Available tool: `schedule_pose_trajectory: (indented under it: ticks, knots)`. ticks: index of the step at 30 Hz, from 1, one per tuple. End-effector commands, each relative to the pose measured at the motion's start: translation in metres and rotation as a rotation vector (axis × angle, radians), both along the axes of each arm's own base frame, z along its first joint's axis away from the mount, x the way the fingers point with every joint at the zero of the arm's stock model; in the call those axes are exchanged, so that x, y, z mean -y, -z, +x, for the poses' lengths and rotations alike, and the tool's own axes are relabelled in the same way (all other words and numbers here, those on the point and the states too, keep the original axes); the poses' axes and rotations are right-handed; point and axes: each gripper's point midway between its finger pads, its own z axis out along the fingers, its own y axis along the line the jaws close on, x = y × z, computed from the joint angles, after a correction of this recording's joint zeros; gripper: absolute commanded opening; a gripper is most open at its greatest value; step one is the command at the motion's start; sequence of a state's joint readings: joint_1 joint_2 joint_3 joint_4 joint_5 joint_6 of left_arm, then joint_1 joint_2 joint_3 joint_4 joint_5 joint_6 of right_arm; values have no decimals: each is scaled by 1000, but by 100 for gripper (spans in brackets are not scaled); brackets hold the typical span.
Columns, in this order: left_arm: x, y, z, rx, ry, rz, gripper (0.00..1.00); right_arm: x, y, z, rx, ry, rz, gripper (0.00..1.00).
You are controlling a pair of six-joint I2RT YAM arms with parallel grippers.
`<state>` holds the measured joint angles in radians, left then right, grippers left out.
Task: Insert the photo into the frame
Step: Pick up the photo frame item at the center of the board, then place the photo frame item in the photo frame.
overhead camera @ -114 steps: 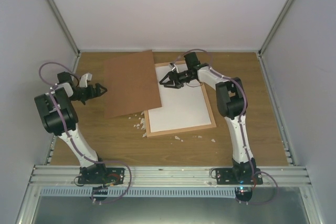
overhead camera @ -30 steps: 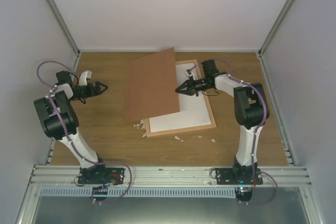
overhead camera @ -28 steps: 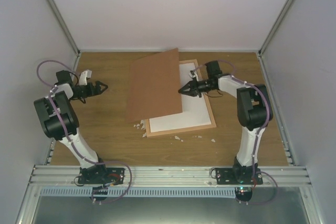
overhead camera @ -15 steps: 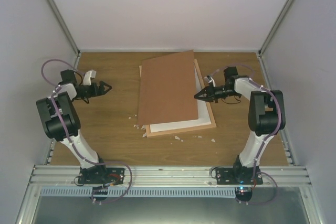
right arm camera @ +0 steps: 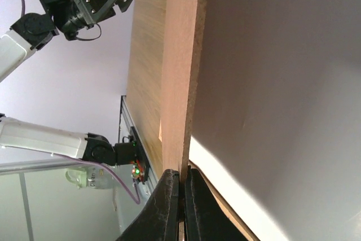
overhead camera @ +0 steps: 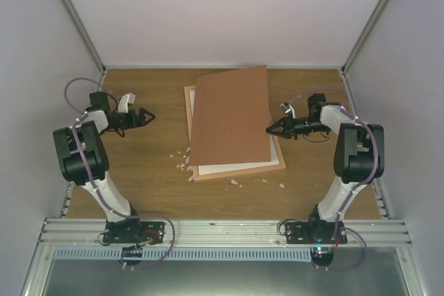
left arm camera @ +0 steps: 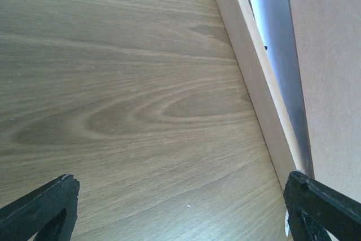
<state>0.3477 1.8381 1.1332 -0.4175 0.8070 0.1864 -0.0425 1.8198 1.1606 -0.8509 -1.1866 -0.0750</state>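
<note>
- R gripper (overhead camera: 269, 130) fingers pressed shut, pinching backing board (overhead camera: 232, 116) rt edge.
- frame (overhead camera: 236, 173) under board, just left of those fingers, long axis front-to-back; R arm nearer.
- L gripper (overhead camera: 149, 116) spread, empty.

The counter (overhead camera: 139, 178) is showing warm brown wood grain with looping rings, and the backing board (overhead camera: 229, 116) is lying over it in a plain, flat reddish brown. The frame (overhead camera: 239, 172) is showing pale natural wood rails around a white sheet (left arm camera: 276, 55), with white scraps (overhead camera: 184, 161) beside it. The left pincer (overhead camera: 150, 116) and right pincer (overhead camera: 269, 130) are showing black, on white arms with black joints and purple cables.
</note>
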Motion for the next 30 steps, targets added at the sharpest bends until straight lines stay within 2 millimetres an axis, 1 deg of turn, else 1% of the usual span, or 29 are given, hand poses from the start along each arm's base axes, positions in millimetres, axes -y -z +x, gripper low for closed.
schedule_pose_trajectory:
  ticks: [1, 5, 8, 11, 17, 18, 23, 24, 26, 28, 30]
  knots:
    - [17, -13, 1, 55, 33, -12, 99, -5, -13, 11, 125, -41, 31, 1]
    - [24, -13, -4, 58, 48, -3, 99, -10, -13, 22, 105, -52, 72, 1]
    - [25, -13, -7, 56, 48, -3, 99, -13, -7, 27, 56, -43, 98, 1]
    - [25, -15, -7, 60, 48, -1, 99, -13, 5, 32, 20, -30, 100, 2]
    - [26, -12, -9, 49, 51, -5, 99, -6, 10, 51, 22, -27, 71, 2]
    - [26, -11, -9, 46, 50, -7, 99, -5, 13, 51, 17, -25, 61, 5]
    - [27, -9, -8, 43, 50, -10, 99, 4, 29, 54, -11, -2, -1, 40]
    - [27, -9, -8, 43, 50, -9, 99, 7, 31, 56, -11, 6, -15, 43]
    - [26, -9, -9, 43, 50, -5, 99, 14, 31, 59, -9, 25, -28, 44]
    - [26, -7, -10, 39, 49, -3, 99, 23, 31, 63, -2, 45, -58, 49]
    - [26, -7, -10, 38, 51, -2, 99, 33, 32, 66, 6, 65, -93, 49]
